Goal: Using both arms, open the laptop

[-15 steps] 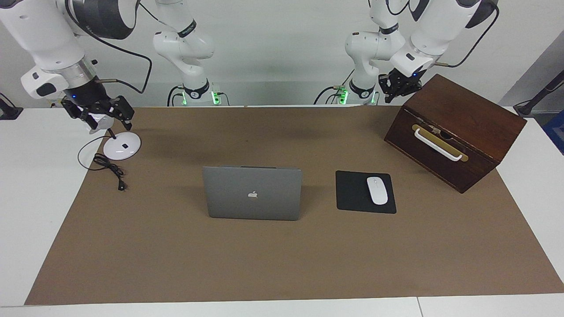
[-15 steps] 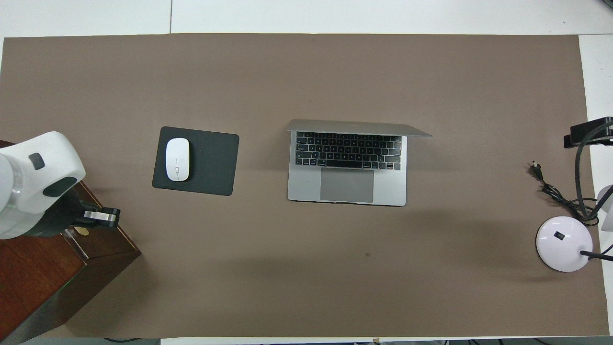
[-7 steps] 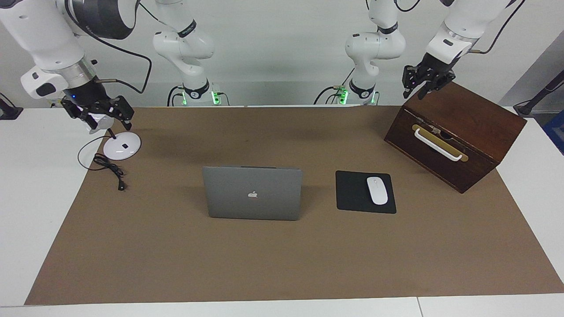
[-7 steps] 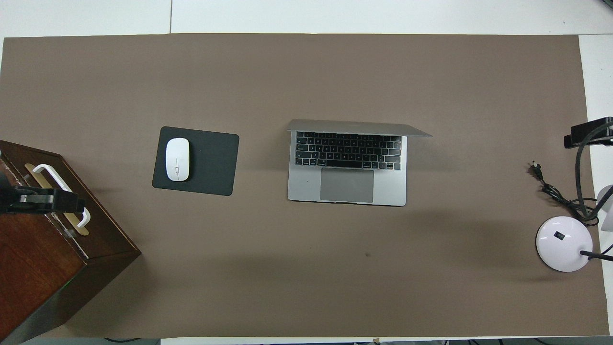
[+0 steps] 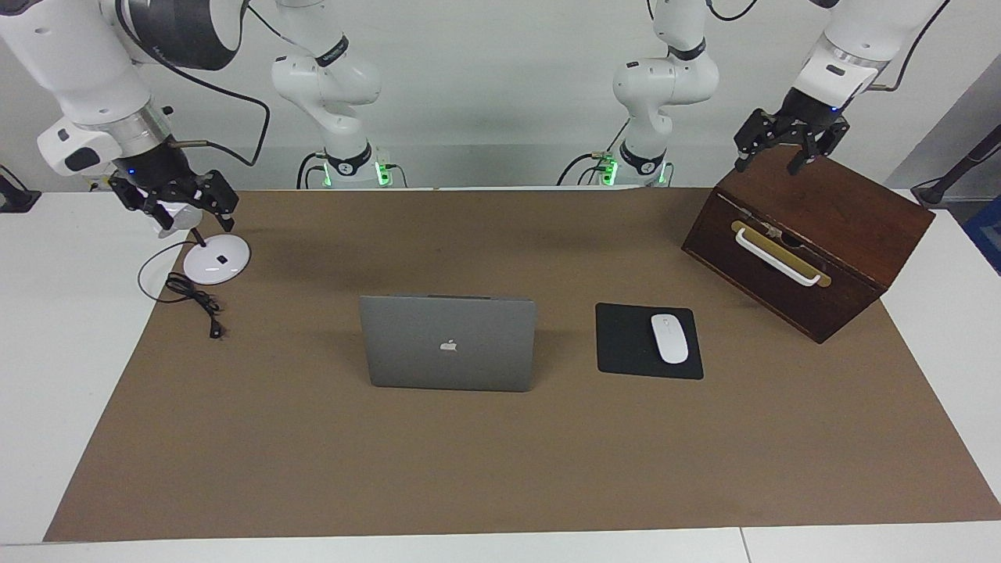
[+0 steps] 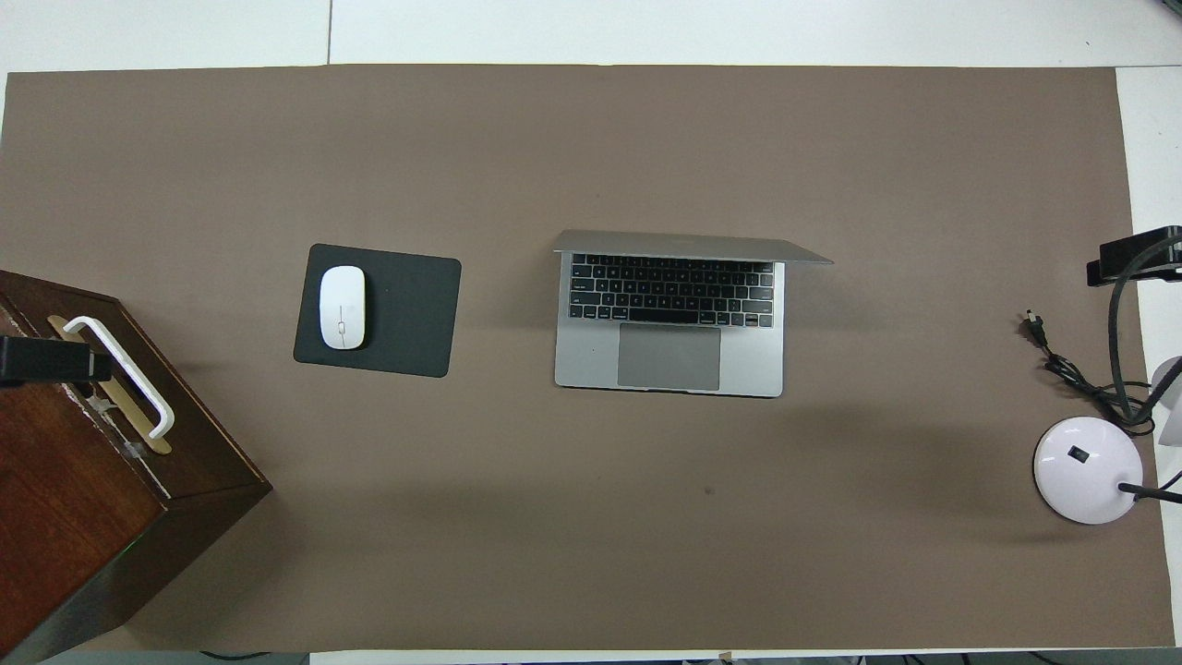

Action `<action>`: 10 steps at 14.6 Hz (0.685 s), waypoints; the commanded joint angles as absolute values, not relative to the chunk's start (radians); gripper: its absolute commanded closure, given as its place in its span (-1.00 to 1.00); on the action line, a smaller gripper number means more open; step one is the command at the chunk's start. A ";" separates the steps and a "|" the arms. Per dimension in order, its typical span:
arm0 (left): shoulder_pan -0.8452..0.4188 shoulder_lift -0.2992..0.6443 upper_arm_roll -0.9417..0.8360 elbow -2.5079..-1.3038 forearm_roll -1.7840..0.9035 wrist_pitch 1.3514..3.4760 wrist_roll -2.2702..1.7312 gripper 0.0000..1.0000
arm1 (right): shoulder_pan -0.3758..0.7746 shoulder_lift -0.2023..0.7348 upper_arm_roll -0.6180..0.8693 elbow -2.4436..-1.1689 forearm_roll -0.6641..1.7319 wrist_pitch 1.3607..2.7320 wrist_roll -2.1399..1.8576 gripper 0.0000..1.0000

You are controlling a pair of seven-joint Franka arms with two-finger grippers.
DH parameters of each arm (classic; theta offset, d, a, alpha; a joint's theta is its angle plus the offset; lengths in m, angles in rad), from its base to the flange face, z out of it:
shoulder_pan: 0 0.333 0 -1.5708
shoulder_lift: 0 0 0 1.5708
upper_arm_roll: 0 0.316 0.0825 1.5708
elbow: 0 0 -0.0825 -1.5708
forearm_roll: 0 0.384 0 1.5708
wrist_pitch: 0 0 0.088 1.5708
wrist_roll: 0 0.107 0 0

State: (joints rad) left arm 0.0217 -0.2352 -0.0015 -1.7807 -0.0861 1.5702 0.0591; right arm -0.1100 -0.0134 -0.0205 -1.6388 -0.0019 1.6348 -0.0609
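While both tools (image 5: 788, 148) (image 5: 174, 202) spread wide, silver laptop (image 5: 449, 342) open, lid upright

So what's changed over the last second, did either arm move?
The left hand rose and swung from the wooden box's robot-side corner out over its top, fingers spread, holding nothing. The right hand stays over the lamp base. The laptop stays open; mouse and pad unmoved.
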 commanded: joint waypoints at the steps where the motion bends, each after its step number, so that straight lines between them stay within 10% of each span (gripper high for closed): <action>1: 0.038 -0.222 -0.014 -1.764 -0.002 1.597 0.080 -1.00 | -0.118 -0.038 -0.015 -1.674 0.002 1.664 -0.075 -1.00; 10: 0.043 -0.063 -0.011 -1.595 0.018 1.598 0.081 -1.00 | -0.118 -0.038 -0.015 -1.684 0.002 1.664 -0.077 -1.00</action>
State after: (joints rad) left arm 0.0329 -0.1313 -0.0046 -1.6865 0.0003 1.6206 0.0685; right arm -0.1101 -0.0135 -0.0206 -1.6498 -0.0019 1.6349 -0.0609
